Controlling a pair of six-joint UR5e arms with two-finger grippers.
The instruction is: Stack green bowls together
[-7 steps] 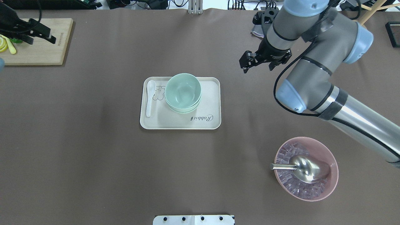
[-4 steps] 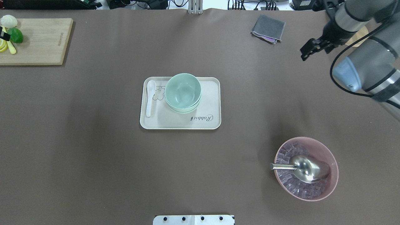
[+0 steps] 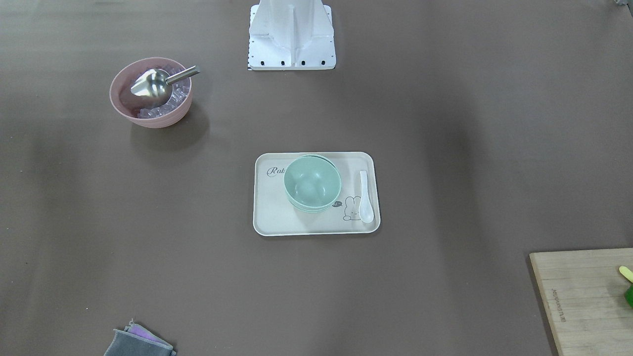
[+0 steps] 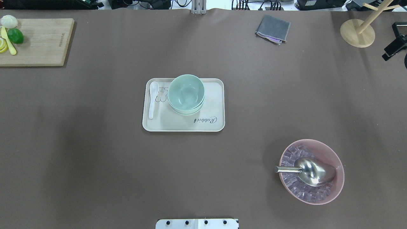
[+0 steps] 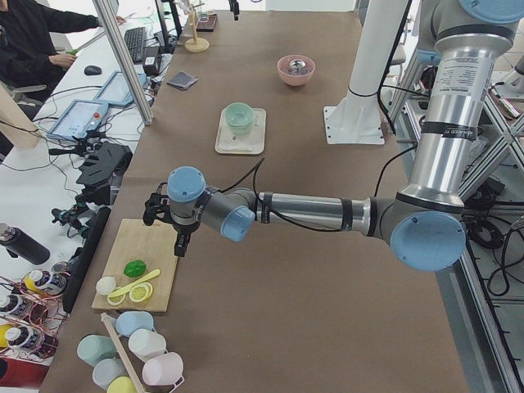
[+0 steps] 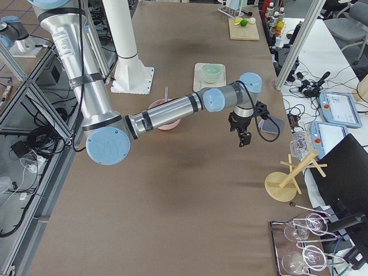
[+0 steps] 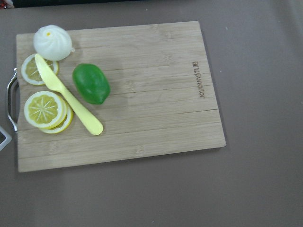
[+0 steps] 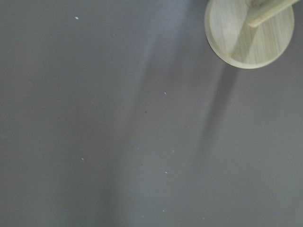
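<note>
The pale mint-green bowls [image 4: 186,93] sit nested in one stack on the beige tray [image 4: 210,124] at the table's middle; the stack also shows in the front view [image 3: 312,184]. I cannot count the bowls in it. My right gripper [image 4: 390,52] is only partly visible at the far right edge, well away from the tray, and it is open. My left gripper [image 5: 178,244] hangs over the wooden cutting board [image 7: 123,94], far from the bowls, and it is open. Neither wrist view shows fingers.
A white spoon [image 4: 152,100] lies on the tray beside the stack. A pink bowl [image 4: 337,187] with ice and a metal scoop [image 4: 313,171] stands front right. A grey cloth [image 4: 272,28] and a wooden stand [image 4: 356,33] are at the back right. A lime [image 7: 91,83], lemon slices, a bun and a yellow knife lie on the board.
My right arm has swung from beside the tray out to the far right edge. My left gripper has left the overhead view at the cutting board. The bowl stack has not moved.
</note>
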